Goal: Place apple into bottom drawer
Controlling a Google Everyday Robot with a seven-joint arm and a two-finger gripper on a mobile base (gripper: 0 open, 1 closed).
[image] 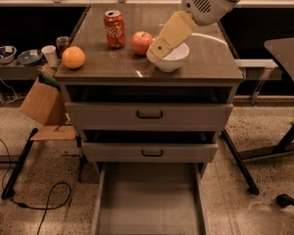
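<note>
The red apple sits on the cabinet top, between a red soda can and a white bowl. The arm reaches down from the upper right. My gripper is at the arm's cream-coloured tip, just right of the apple and over the bowl's left rim. The bottom drawer is pulled far out at the bottom of the view, and its grey floor is bare.
An orange lies at the left front corner of the top. The two upper drawers stand slightly open. A cardboard box and cables are on the floor at left. Another table's legs are at right.
</note>
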